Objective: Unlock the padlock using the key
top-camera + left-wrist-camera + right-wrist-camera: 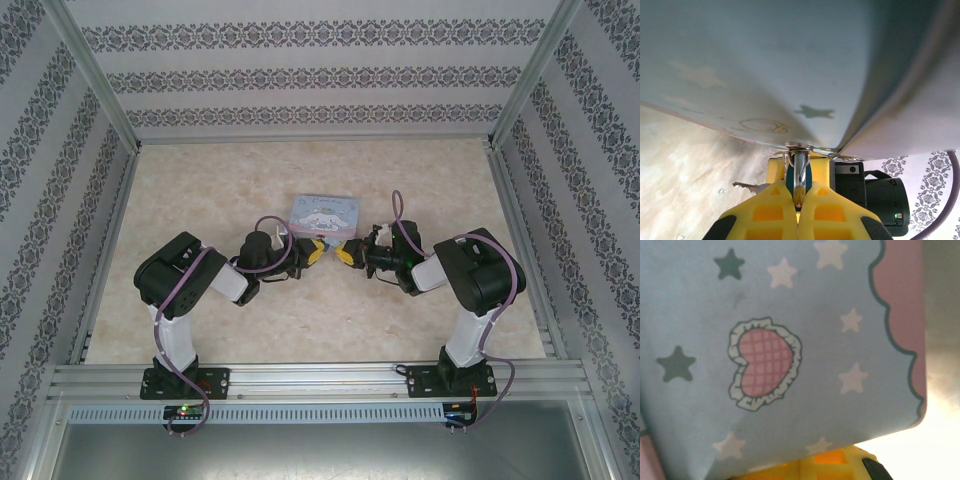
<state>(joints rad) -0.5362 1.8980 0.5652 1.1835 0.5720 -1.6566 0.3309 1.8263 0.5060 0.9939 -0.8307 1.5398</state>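
Though shut, two tools (316, 250) (346, 254), one padlock (800, 167).

Two grippers: left gripper (315, 250), right gripper (346, 254). One tin box (324, 214). One padlock (800, 172). One table (200, 190).

padlock (799, 175) body visible between the two tools.

Both arms fold in from their bases, elbows thrown wide, wrists turned toward each other. And the left gripper (312, 250) points right, yellow fingers (775, 215) pressed together, pinching the padlock (800, 172) by its metal shackle at the very tips. The right gripper (347, 254) points left, nose to nose with it, just apart, jaws closed.
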